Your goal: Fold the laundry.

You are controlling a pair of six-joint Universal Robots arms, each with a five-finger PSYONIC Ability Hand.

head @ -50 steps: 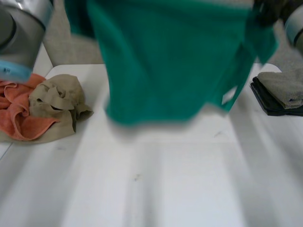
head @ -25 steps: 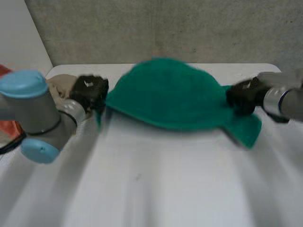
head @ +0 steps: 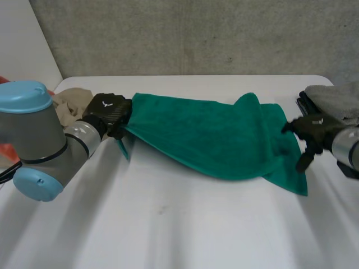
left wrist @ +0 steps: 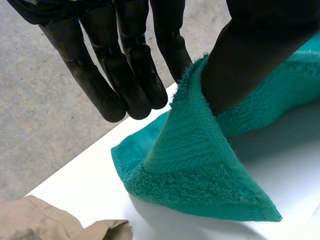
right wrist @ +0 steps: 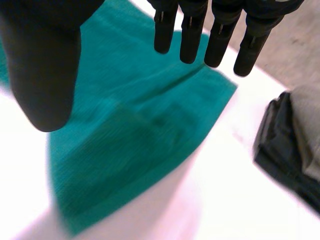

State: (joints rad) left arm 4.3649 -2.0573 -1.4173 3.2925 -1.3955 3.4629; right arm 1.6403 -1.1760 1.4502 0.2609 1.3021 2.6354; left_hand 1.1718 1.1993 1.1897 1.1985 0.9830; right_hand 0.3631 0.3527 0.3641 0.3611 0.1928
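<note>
A green towel [head: 213, 137] lies stretched across the far half of the white table [head: 168, 224], rumpled and partly doubled over. My left hand [head: 109, 112] is at the towel's left corner. In the left wrist view its thumb [left wrist: 250, 55] pinches the raised edge of the towel [left wrist: 200, 165] against the fingers [left wrist: 135, 75]. My right hand [head: 314, 129] hovers just beyond the towel's right end. Its fingers [right wrist: 220, 35] are straight and spread above the towel [right wrist: 135, 130], holding nothing.
A crumpled tan cloth [head: 70, 106] [left wrist: 50, 220] lies behind my left hand, with an orange cloth [head: 4, 150] at the table's left edge. A folded grey cloth [head: 336, 98] on a black one [right wrist: 285, 150] sits at the far right. A grey wall stands behind.
The towel, held up in the air by both hands a second ago, has swung down onto the table. My right hand has let go of its corner and opened.
</note>
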